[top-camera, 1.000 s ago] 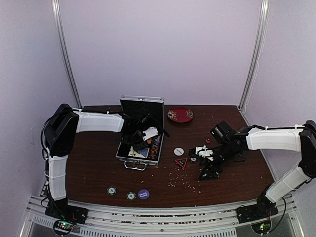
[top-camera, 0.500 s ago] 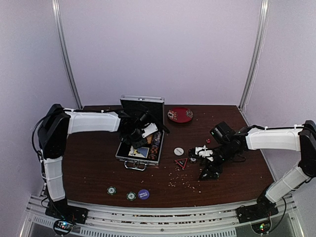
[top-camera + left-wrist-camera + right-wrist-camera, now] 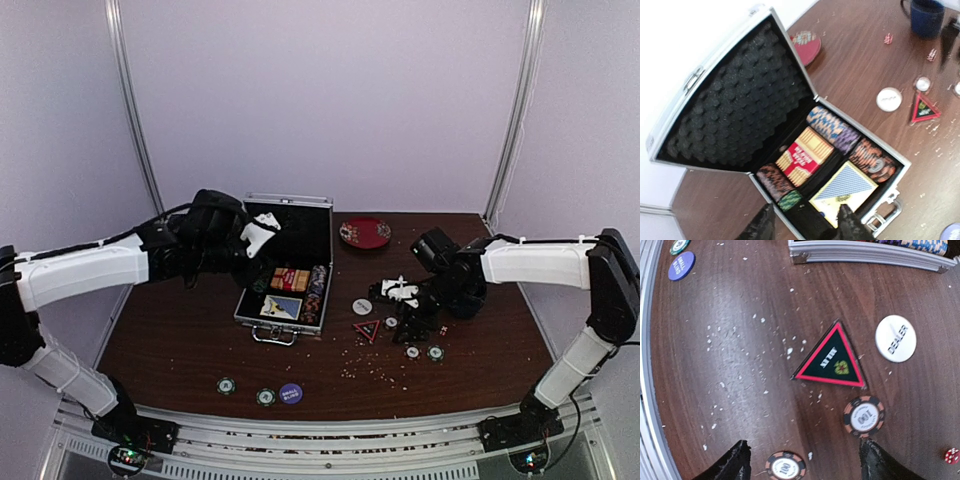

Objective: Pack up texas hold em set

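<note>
Lifted out of the aluminium case [image 3: 740,110], the left gripper [image 3: 805,226] now hangs open above its chip rows [image 3: 832,127] and two decks [image 3: 804,156]. The right gripper [image 3: 805,462], shifted toward the case, hovers wide open over two loose 100 chips [image 3: 863,416] beside a triangular marker [image 3: 832,360].

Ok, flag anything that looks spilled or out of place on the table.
Pale crumbs are strewn over the table around the triangular marker, like a spill. A 100 chip lies loose beside it, outside the case.
</note>
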Controlling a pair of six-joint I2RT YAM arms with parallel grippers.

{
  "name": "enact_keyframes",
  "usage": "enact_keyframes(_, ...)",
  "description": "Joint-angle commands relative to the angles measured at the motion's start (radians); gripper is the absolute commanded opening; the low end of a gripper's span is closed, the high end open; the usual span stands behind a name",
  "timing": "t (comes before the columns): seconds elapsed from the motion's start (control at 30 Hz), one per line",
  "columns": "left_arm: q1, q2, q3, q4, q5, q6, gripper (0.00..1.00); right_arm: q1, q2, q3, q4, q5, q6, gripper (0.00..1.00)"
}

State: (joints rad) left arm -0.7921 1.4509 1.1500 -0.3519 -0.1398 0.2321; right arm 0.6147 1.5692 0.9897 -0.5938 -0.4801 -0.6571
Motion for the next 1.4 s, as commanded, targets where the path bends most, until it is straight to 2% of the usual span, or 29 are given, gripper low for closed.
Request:
enact_keyframes(0.0,0.013,-0.108,-0.221,0.412,0.117,0.012,0.62,0.007,0.092,0.14,-0.066,0.05,-0.071,0.74)
enact_keyframes(0.07,0.021,-0.137,-0.27,0.477,0.144,-0.018,0.86,0.014,0.152,0.209,-0.098,0.061,-0.09,0.74)
enact_keyframes(0.1,0.026,-0.147,-0.272,0.48,0.167,-0.03,0.95,0.017,0.181,0.239,-0.112,0.068,-0.124,0.75)
enact_keyframes(0.13,0.031,-0.159,-0.267,0.473,0.18,-0.038,0.97,0.022,0.21,0.269,-0.121,0.077,-0.134,0.75)
enact_keyframes(0.23,0.046,-0.224,-0.281,0.49,0.161,-0.08,0.98,0.034,0.281,0.339,-0.147,0.089,-0.157,0.78)
enact_keyframes(0.33,0.096,-0.309,-0.368,0.568,0.071,-0.219,0.98,0.05,0.339,0.387,-0.173,0.102,-0.179,0.81)
enact_keyframes(0.4,0.126,-0.329,-0.382,0.564,-0.01,-0.274,0.98,0.064,0.369,0.414,-0.194,0.108,-0.2,0.85)
enact_keyframes(0.53,0.143,-0.309,-0.327,0.499,-0.044,-0.253,0.98,0.096,0.404,0.446,-0.212,0.126,-0.225,0.85)
enact_keyframes(0.8,0.152,-0.316,-0.365,0.556,-0.148,-0.237,0.98,0.138,0.435,0.468,-0.248,0.127,-0.254,0.84)
enact_keyframes(0.9,0.152,-0.312,-0.362,0.554,-0.139,-0.182,0.98,0.141,0.436,0.46,-0.251,0.142,-0.269,0.84)
enact_keyframes(1.03,0.153,-0.322,-0.382,0.584,-0.2,-0.132,0.98,0.144,0.445,0.456,-0.25,0.162,-0.284,0.83)
enact_keyframes(1.37,0.155,-0.322,-0.397,0.596,-0.198,-0.103,0.98,0.15,0.495,0.491,-0.253,0.21,-0.312,0.78)
